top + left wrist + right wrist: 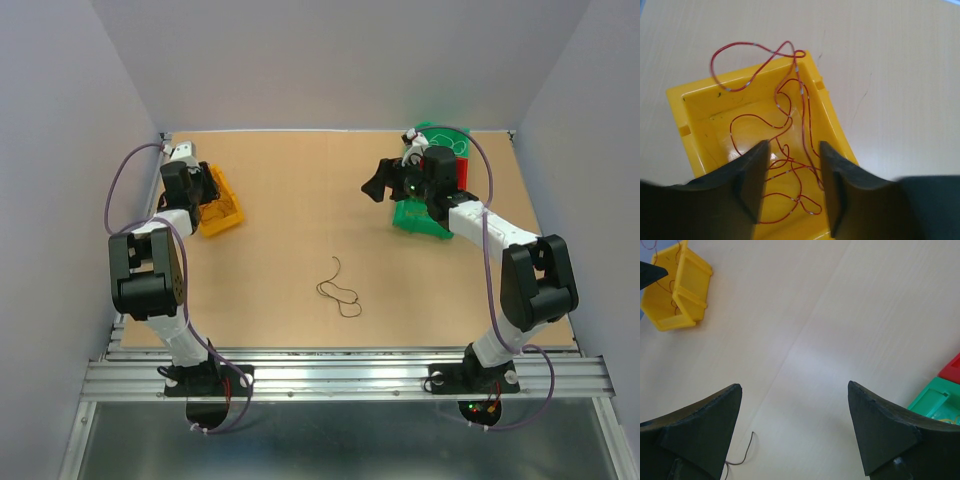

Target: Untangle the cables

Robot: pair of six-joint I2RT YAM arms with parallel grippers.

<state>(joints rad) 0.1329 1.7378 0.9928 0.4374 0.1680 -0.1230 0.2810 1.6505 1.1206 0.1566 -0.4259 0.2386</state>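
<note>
Left fingers (752, 187) apart over red cable (804, 107) along bin (690, 97)

a thin red cable (790, 117) with short whitish bands lies in loose, curly loops inside a yellow bin (695, 105). most of its coils rest on the bin floor, crossing one another, while one large loop stands up in the air above the far rim. well apart from it, a hair-thin dark cable (335, 290) lies alone on the table's bare middle, bent into a small open squiggle with one end curling upward.
</note>
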